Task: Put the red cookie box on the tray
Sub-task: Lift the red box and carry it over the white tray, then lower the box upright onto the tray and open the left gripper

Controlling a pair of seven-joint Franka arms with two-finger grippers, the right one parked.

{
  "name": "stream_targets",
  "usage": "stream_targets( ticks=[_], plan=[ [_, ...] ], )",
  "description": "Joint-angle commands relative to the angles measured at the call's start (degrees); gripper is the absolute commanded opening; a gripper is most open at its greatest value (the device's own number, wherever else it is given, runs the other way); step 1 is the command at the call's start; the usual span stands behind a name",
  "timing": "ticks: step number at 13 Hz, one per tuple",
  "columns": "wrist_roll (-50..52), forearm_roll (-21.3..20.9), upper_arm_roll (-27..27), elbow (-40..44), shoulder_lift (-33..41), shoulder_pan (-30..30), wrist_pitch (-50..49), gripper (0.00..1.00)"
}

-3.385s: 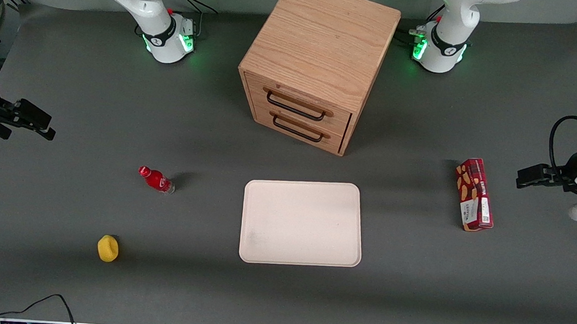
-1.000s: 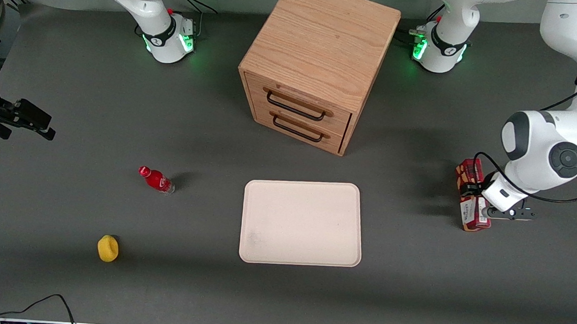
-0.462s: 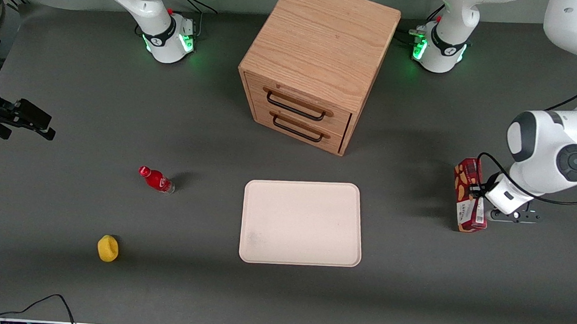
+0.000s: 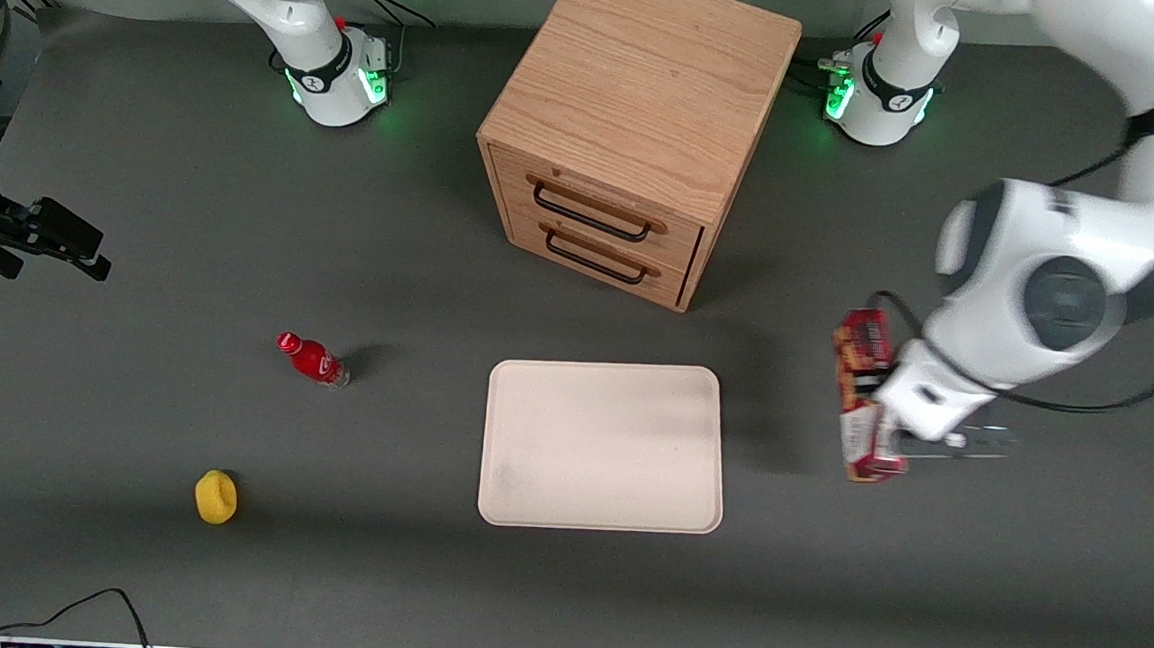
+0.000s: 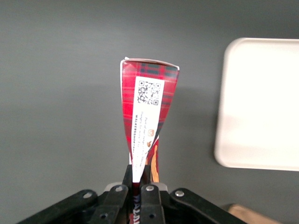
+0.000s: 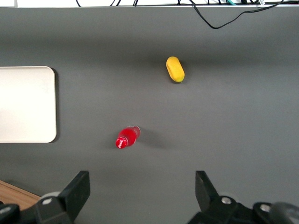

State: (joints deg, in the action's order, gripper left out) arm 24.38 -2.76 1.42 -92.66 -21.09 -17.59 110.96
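Note:
My left gripper is shut on the red cookie box and holds it in the air above the table, beside the tray on the working arm's side. In the left wrist view the fingers clamp the narrow box edge-on, with its white label patch facing the camera. The cream-white tray lies flat in front of the drawer cabinet, nearer the front camera, with nothing on it. It also shows in the left wrist view and the right wrist view.
A wooden two-drawer cabinet stands at the middle of the table, farther from the front camera than the tray. A small red bottle and a yellow object lie toward the parked arm's end.
The gripper came down on the box, closed on it and lifted it off the table. In the last half second it has carried the box toward the tray.

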Motion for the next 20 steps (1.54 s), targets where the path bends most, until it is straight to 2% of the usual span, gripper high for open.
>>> stream_targets(
  ticks=[1,4,8,17,18,19,20],
  plan=[
    [9.6,-1.5,-1.2,9.4,-8.8,-7.4,-1.4,0.0],
    [18.3,-2.2,-1.2,21.2,-19.1,-12.0,-3.0,0.0],
    [17.6,-3.9,-1.2,24.5,-24.8,-12.4,0.4,0.0],
    [15.5,-3.7,-1.1,25.1,-28.7,-12.6,5.5,0.0],
    [15.5,-3.8,-1.1,24.9,-28.9,-12.6,5.8,0.26],
    [15.6,-3.9,-1.1,24.6,-28.9,-12.5,5.8,0.88],
    [16.1,-3.7,-1.1,24.7,-28.8,-12.6,5.8,1.0]
  ],
)
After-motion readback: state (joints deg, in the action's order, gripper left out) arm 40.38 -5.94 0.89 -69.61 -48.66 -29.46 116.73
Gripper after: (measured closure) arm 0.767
